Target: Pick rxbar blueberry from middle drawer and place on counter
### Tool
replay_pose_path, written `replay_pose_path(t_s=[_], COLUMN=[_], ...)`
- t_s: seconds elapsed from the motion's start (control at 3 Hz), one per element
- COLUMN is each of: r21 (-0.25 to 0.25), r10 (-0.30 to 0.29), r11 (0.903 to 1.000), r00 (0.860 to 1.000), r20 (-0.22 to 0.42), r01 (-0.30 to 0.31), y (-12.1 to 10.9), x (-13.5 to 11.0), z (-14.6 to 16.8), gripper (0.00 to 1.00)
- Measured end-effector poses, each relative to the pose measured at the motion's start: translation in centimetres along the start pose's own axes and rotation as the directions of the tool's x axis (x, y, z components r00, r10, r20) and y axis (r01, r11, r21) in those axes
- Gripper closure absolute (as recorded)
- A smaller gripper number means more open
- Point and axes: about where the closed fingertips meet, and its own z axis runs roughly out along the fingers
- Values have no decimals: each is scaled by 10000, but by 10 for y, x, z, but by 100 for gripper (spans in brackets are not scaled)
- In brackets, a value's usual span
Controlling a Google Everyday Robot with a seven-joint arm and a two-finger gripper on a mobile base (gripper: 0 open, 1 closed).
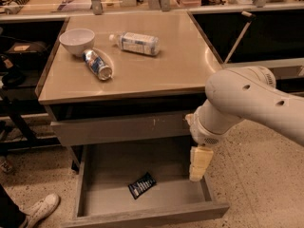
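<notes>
The rxbar blueberry (pixel 142 185), a dark wrapper with white lettering, lies flat near the middle of the open middle drawer (pixel 190 212), on its bare grey floor. My gripper (pixel 199 164) hangs from the white arm over the drawer's right side, to the right of the bar and above it, not touching it. The tan counter (pixel 171 68) sits above the drawer.
On the counter lie a white bowl (pixel 77 41), a blue-silver can (pixel 97 64) on its side and a plastic bottle (pixel 137 42) on its side. A closed drawer front (pixel 118 127) is above the open one. A white shoe (pixel 39 209) is at lower left.
</notes>
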Motion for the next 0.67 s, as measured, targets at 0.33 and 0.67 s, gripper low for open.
replay_pose_path(t_s=[0.33, 0.67], r21=[0, -95], r10=[-1, -168], r11=[10000, 9998], r00=[10000, 9998], r20=[0, 89], r01=[1, 169], y=[0, 9], x=[0, -10], z=[0, 20], gripper=[0, 0])
